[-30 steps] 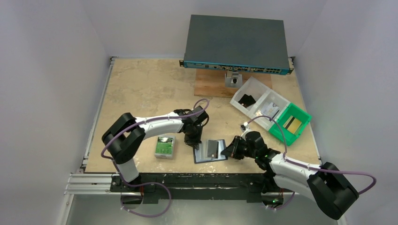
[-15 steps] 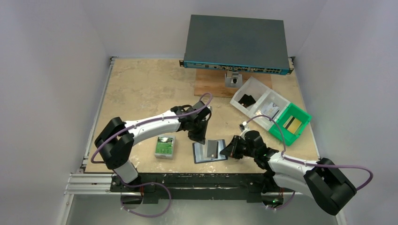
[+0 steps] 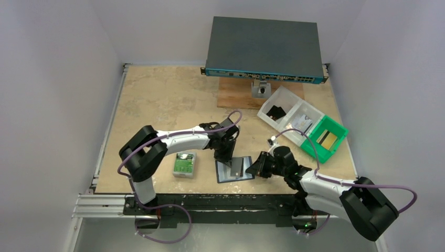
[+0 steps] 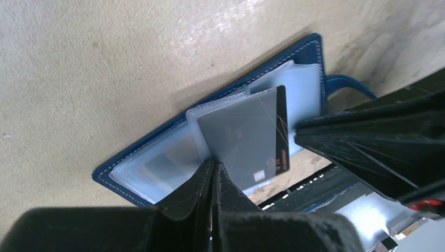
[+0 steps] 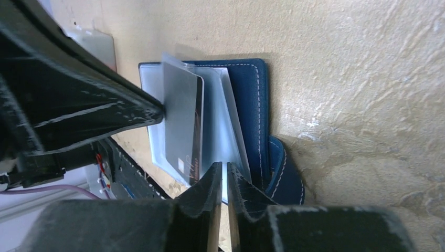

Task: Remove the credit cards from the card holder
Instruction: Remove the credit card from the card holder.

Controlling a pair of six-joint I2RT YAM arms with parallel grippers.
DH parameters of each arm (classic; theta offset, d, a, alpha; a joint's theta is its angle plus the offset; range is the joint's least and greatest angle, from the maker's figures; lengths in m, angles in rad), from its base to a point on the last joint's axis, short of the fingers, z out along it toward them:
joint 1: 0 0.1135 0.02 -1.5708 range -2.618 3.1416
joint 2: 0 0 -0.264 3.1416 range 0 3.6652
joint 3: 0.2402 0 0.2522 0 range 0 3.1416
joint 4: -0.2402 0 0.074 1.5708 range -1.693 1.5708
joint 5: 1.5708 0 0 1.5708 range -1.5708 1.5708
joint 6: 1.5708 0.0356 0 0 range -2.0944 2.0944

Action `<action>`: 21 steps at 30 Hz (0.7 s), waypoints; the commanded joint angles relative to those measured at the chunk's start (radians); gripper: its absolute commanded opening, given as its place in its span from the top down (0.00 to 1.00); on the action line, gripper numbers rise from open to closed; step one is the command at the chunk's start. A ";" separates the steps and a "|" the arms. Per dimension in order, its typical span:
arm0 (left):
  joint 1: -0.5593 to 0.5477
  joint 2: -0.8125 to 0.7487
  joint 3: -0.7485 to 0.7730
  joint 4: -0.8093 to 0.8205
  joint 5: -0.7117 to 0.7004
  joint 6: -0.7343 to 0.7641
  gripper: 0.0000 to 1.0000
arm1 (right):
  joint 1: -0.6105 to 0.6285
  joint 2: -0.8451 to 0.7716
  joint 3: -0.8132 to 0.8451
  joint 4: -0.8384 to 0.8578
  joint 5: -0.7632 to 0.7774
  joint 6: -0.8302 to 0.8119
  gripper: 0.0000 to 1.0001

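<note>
On the counter [image 3: 157,100], left to right:

1. Grey case with green label [image 3: 184,163]: lying flat near the front edge, apart from the other items.
2. Left pincer [image 4: 212,167]: reaching in from the left, fingers pressed together on the left edge of a credit card; only a hairline shows between them.
3. Credit card [image 4: 244,136]: grey-looking face with a dark stripe along one side, standing partly out of a clear sleeve and lying over the middle of the holder.
4. Card holder [image 3: 234,169]: dark blue, spread open flat at the front centre of the counter, light stitching round the rim, clear sleeves fanned inside, snap tab sticking out on the right side.
5. Right pincer [image 5: 224,170]: reaching in from the right, fingers closed to a thin slit on the near edge of the holder's clear sleeves, just beside the tab.
6. Network switch [image 3: 262,50]: dark box at the far edge, raised above a wooden board [image 3: 236,94].
7. Clear divided tray [image 3: 294,113]: on the right, small items inside, too small to name.
8. Green bin [image 3: 336,131]: touching the tray's right end, a tan card lying in it.
</note>
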 commanded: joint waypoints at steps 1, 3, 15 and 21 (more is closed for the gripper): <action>-0.004 0.025 -0.019 0.019 -0.010 -0.012 1.00 | -0.004 0.004 0.015 0.008 -0.003 -0.005 0.86; -0.004 0.036 -0.027 0.016 -0.017 -0.017 1.00 | -0.005 0.007 0.007 0.035 -0.014 0.009 0.80; -0.004 0.062 -0.046 0.018 -0.021 -0.042 1.00 | -0.004 0.127 -0.020 0.241 -0.081 0.080 0.73; -0.004 0.064 -0.052 0.019 -0.024 -0.049 1.00 | -0.004 0.173 -0.025 0.290 -0.099 0.098 0.83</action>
